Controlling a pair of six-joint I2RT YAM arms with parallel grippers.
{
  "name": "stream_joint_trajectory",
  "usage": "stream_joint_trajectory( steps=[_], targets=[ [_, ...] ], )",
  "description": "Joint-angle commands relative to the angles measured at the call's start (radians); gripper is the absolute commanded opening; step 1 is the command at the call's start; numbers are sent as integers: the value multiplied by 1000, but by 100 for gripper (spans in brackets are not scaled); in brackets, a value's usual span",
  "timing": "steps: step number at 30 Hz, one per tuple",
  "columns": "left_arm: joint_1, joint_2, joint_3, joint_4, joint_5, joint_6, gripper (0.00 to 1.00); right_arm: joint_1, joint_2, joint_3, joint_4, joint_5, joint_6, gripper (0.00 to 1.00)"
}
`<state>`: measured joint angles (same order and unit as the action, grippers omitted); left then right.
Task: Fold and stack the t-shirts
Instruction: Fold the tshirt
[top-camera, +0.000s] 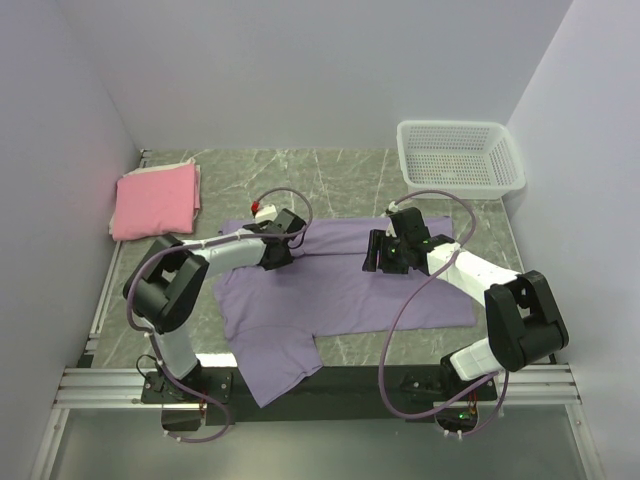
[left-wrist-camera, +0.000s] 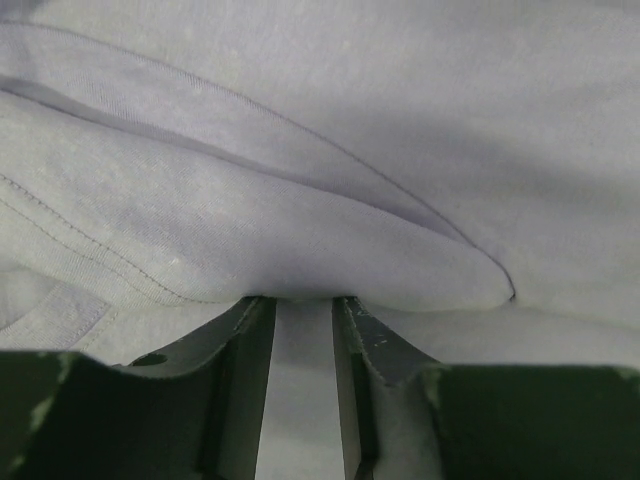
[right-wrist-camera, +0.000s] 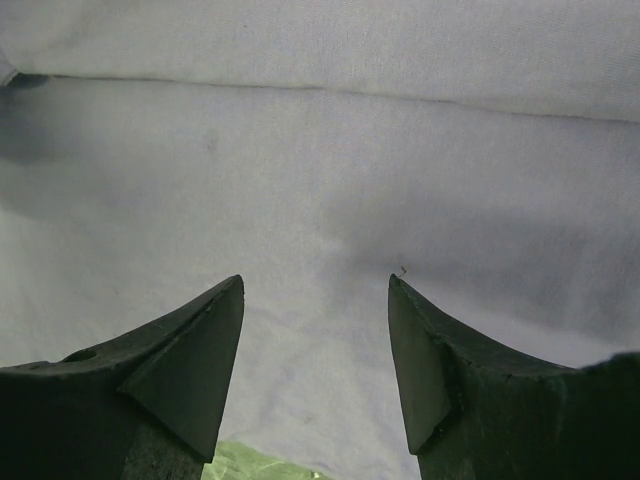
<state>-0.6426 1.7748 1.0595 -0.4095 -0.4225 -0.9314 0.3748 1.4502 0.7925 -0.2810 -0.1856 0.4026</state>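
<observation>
The lavender t-shirt (top-camera: 350, 295) lies spread across the middle of the table, its far edge folded over and one sleeve hanging toward the near edge. My left gripper (top-camera: 278, 250) is at its far left part. In the left wrist view the jaws stand narrow, the gripper (left-wrist-camera: 305, 300) still part open, with a bulging fold of the lavender cloth (left-wrist-camera: 300, 150) at the tips. My right gripper (top-camera: 380, 255) is over the shirt's far right part. In the right wrist view this gripper (right-wrist-camera: 315, 285) is open and empty just above the flat cloth (right-wrist-camera: 320, 150). The pink t-shirt (top-camera: 155, 200) lies folded at the far left.
A white mesh basket (top-camera: 462, 186) stands at the far right corner. The green marbled table (top-camera: 350, 170) is walled on the left, back and right. A metal rail runs along the near edge by the arm bases.
</observation>
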Motion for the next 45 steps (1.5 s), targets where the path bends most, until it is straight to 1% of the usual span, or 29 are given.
stream_joint_trajectory(
  steps=[1,8,13,17,19,22,23,25,28,32,38,41,45],
  targets=[
    [9,15,40,0,-47,11,36,-8,-27,-3,26,-2,-7,66],
    [17,29,60,-2,-56,34,33,-8,-21,-4,29,-5,-7,66],
    [18,40,76,-5,-58,42,27,-8,-17,-4,28,-8,-7,66],
    [20,51,79,-9,-61,46,19,-8,-16,-6,29,-9,-8,66],
    [21,54,79,-9,-59,46,17,-10,-11,-7,31,-9,-8,66],
    [20,54,82,-15,-55,48,11,-8,-11,-7,28,-9,-8,66],
    [20,49,82,-18,-52,49,6,-8,-13,-7,28,-9,-8,66],
    [21,40,92,-44,-48,45,1,-8,-14,-4,23,-11,-8,66],
    [20,12,115,-116,-44,23,1,-8,-25,-3,22,-11,-8,66],
    [15,-31,126,-178,8,-6,1,-8,-31,2,16,-11,-10,66],
    [-12,-72,111,-210,109,-23,3,-10,-40,5,9,-15,-10,65],
    [-26,-86,99,-219,140,-37,5,-10,-45,5,8,-17,-11,65],
    [-40,-106,94,-232,159,-58,6,-10,-53,5,3,-17,-13,65]
  ],
)
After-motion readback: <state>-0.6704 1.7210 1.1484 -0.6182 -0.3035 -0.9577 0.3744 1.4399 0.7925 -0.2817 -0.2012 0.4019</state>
